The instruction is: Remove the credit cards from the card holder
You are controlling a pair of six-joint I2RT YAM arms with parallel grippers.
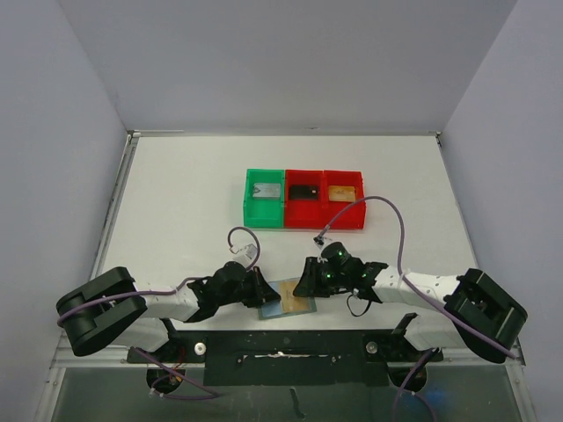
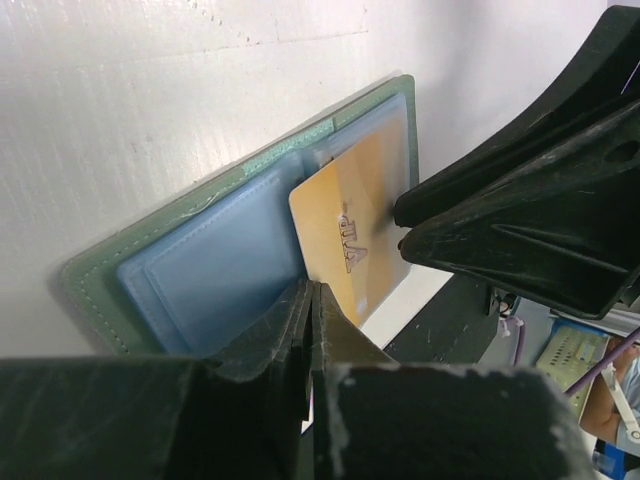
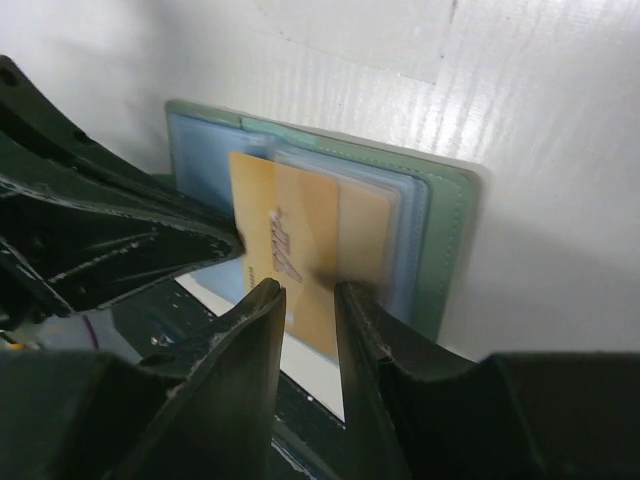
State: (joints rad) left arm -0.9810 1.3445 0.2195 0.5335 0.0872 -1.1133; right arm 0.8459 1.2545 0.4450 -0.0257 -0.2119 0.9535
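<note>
The card holder [image 1: 274,309] lies open and flat near the table's front edge, pale blue inside with a green border [image 2: 210,260] [image 3: 440,230]. A gold-tan credit card [image 1: 296,297] [image 2: 350,235] [image 3: 300,235] sticks partway out of its pocket toward the holder's fold. My left gripper [image 1: 263,290] [image 2: 312,288] is shut, its tips down at the holder's blue panel beside the card. From the opposite side my right gripper [image 1: 309,280] [image 3: 308,292] reaches in. Its jaws stand slightly apart over the card's free end, with nothing clamped between them.
A green bin [image 1: 264,212] and two red bins [image 1: 305,214] [image 1: 345,214] stand in a row behind the arms, each with a card-like item inside. The black front rail [image 1: 281,347] runs just in front of the holder's near edge.
</note>
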